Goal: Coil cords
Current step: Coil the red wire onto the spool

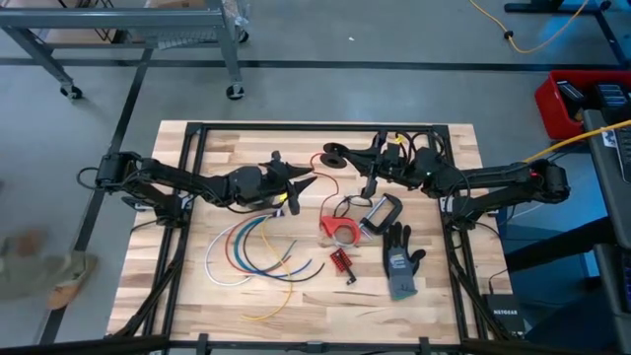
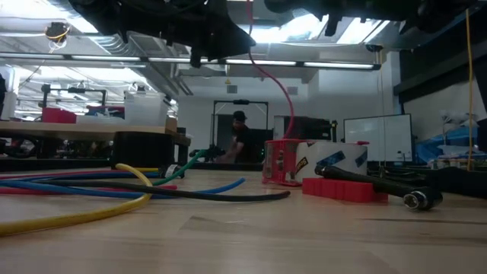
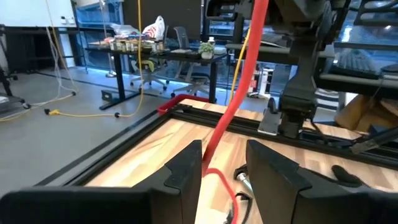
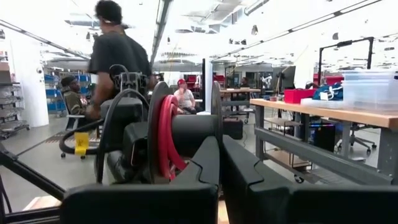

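Observation:
A black spool (image 4: 134, 134) with the red cord (image 4: 166, 134) wound on it hangs above the table's far middle (image 1: 335, 155). My right gripper (image 4: 219, 146) is shut on it (image 1: 367, 163). From the spool the red cord (image 2: 281, 84) drops in a curve to the table near the red tape dispenser (image 1: 340, 229). My left gripper (image 3: 224, 152) is open above the table's middle (image 1: 308, 184), and the red cord (image 3: 233, 93) runs up between its fingers. White, blue, red, green and yellow cords (image 1: 246, 247) lie curved on the table's left half. My left gripper: the red cord passes close by the inner side of one finger (image 3: 189, 165); I cannot tell whether it touches. My right gripper is shut on the thin rim of one of the spool's flanges. Its fingers come level from the table's right. The spool is lifted clear, its flanges upright.
A black clamp (image 1: 383, 212), a grey glove (image 1: 399, 261), a small red part (image 1: 342, 259) and a thin black piece (image 1: 367, 294) lie on the right half. A loose yellow cord (image 1: 281, 296) lies near the front. People stand beyond the table (image 4: 115, 56).

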